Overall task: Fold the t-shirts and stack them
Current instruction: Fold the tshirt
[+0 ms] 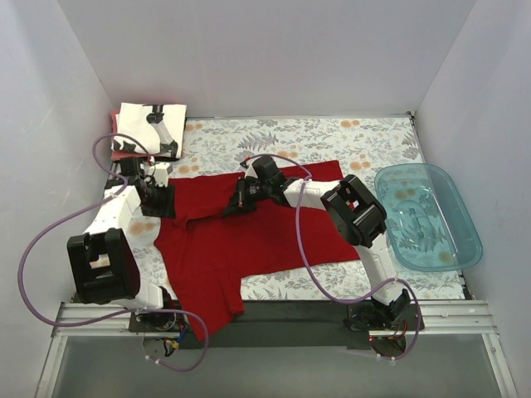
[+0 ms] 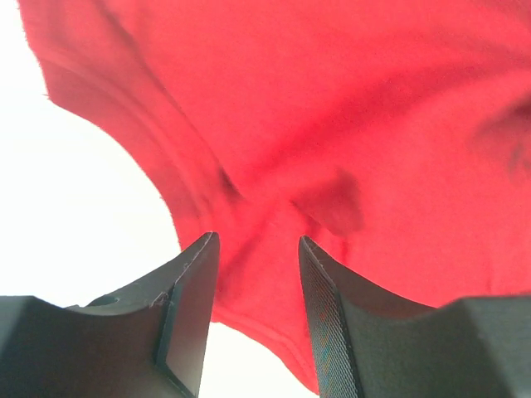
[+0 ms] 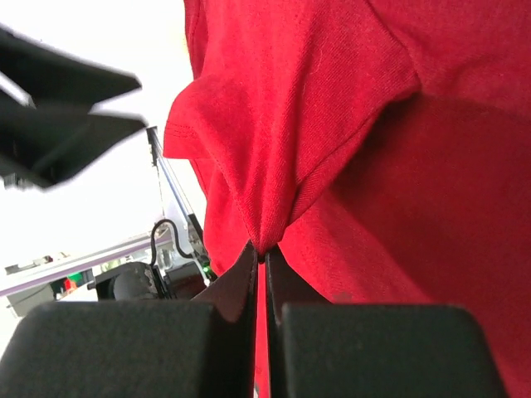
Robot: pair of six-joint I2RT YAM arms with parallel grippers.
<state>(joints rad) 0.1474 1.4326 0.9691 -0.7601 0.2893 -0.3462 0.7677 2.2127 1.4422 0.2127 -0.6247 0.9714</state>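
The dark red t-shirt (image 1: 249, 240) lies spread out and crumpled on the flowery table cloth (image 1: 348, 137), just left of the teal tub (image 1: 427, 217). It is not folded yet. Our right claw (image 3: 260, 253) is shut tight on a small pinch of the red cloth, well inside the shirt, left of its middle. Our left claw (image 2: 257, 240) is at the shirt's left edge, on the side far from the tub. Its two jaws stand partway apart with red cloth in the gap, and we cannot tell if they squeeze it. We think we take the shirt at two spots so that we can pull it flat and fold it over. The white t-shirt with black blotches (image 1: 152, 124) sits folded in the back corner, well apart from the tub, on top of a pink t-shirt (image 1: 123, 149). We think that pile is kept over there to leave room for folding.
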